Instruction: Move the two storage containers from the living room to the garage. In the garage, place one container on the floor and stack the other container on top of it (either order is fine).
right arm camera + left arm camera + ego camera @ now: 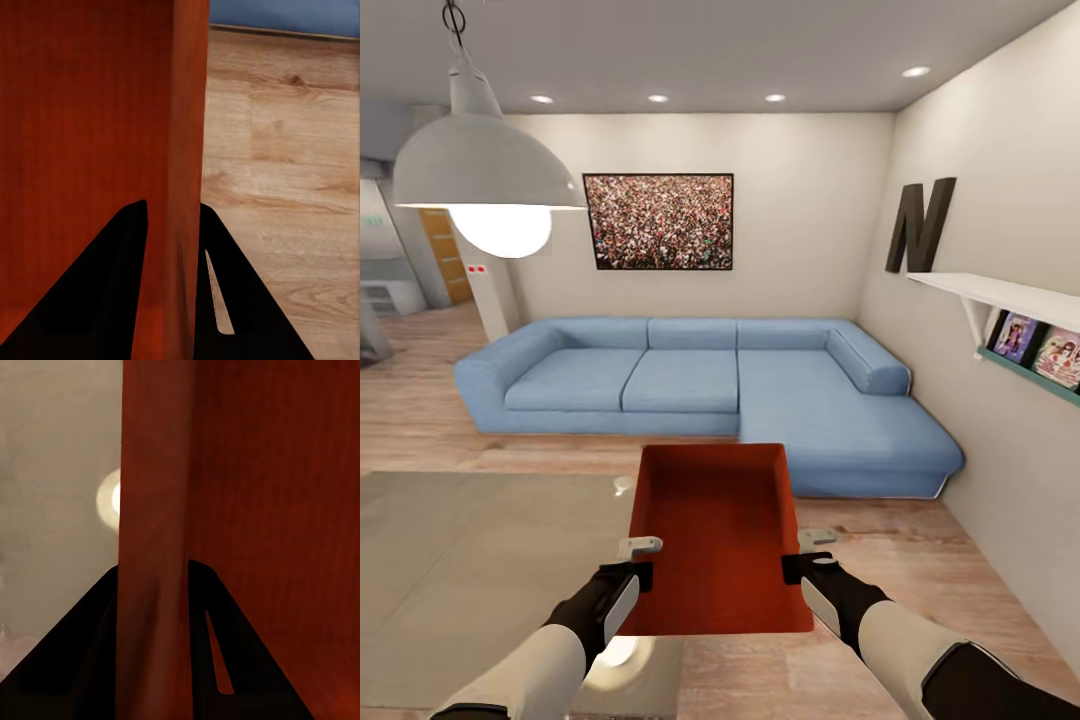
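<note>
Ahead, past the far wall of the red bin point(718, 530), a strip of bare wood floor point(920, 560) lies open before the blue sofa point(710, 385), which blocks the whole width beyond. To the right, floor runs free to the white wall, where a shelf point(1010, 295) juts out high up. To the left, the grey table point(470, 560) is bare. A pendant lamp point(485, 175) hangs overhead, upper left.

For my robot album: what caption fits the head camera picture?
Both grippers, left and right, hold a red-orange storage container before the blue sofa.
</note>
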### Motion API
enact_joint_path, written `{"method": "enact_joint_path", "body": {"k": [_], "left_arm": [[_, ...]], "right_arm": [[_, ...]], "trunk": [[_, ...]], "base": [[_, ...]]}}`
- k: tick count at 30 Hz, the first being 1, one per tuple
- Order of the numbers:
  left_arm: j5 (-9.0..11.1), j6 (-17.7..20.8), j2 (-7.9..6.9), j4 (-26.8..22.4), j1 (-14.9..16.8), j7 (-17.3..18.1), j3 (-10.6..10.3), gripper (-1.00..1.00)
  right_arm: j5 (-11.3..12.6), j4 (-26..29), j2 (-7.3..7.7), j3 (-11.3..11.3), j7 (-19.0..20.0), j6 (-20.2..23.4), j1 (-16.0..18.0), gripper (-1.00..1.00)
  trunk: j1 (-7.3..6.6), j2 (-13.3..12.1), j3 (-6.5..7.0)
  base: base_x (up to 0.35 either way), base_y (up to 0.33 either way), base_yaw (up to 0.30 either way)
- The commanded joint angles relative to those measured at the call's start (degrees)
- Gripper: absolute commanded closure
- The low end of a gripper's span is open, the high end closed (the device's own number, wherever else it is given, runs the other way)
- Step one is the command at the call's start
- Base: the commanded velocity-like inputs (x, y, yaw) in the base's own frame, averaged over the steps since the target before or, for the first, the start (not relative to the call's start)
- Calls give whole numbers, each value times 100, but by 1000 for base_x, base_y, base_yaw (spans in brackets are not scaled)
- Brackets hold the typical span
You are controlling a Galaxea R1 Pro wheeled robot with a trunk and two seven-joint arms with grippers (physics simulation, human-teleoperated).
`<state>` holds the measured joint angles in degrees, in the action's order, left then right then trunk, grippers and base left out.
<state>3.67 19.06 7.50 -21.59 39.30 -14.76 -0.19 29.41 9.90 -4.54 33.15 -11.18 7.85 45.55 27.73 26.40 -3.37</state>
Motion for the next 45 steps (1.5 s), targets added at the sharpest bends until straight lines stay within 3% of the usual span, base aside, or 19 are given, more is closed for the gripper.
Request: {"method": "enact_joint_path", "body": {"k": [1,45], "left_arm": [[-42,53,-22,6,-1,-53,28,100],[-39,45,-29,-3,-1,-53,36,100]], "right_arm": [[-120,20,41,-81,-42,-159,10,100],[-120,20,41,-81,-42,-158,7,100]], "trunk": [[3,13,-12],[3,13,-12]], "base": [[0,0,274],[0,0,274]]}}
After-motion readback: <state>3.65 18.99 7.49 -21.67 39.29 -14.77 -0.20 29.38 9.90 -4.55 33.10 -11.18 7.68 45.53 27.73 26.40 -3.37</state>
